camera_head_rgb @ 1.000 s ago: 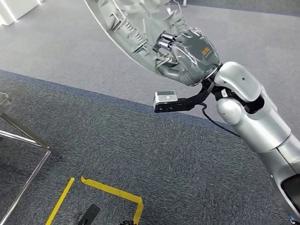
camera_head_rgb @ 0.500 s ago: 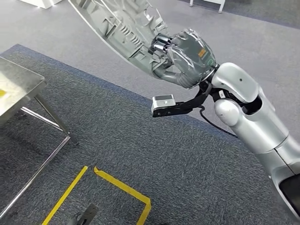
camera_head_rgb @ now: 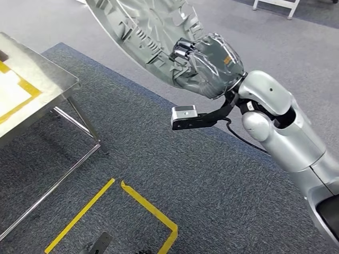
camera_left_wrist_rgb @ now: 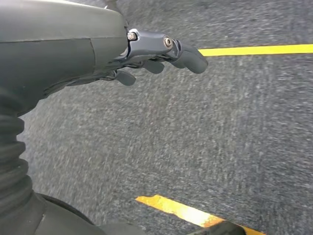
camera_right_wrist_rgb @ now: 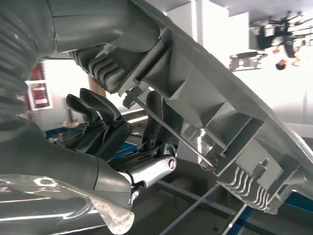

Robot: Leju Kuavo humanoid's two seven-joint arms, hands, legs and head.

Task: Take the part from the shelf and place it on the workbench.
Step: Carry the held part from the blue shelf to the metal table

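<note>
One load: right hand (camera_head_rgb: 207, 63) grips the grey ribbed part (camera_head_rgb: 144, 29), raised above the carpet (camera_head_rgb: 168, 159).
Left hand (camera_left_wrist_rgb: 147, 54): fingers extended, holding nothing.
Workbench (camera_head_rgb: 36, 84): corner at far left, well apart from part.
Floor: yellow tape (camera_head_rgb: 148, 209) below.

Large grey ribbed plastic part (camera_head_rgb: 148, 32): far end cut off by the head view's top edge, full outline unknown. Right hand (camera_head_rgb: 207, 63) fingertips in view beside the part's ribs. Metal-topped workbench (camera_head_rgb: 52, 87) at left is cut by the frame edge. Left hand (camera_left_wrist_rgb: 147, 54): fingers partly hidden behind its own grey cover, floor beyond blurred.
</note>
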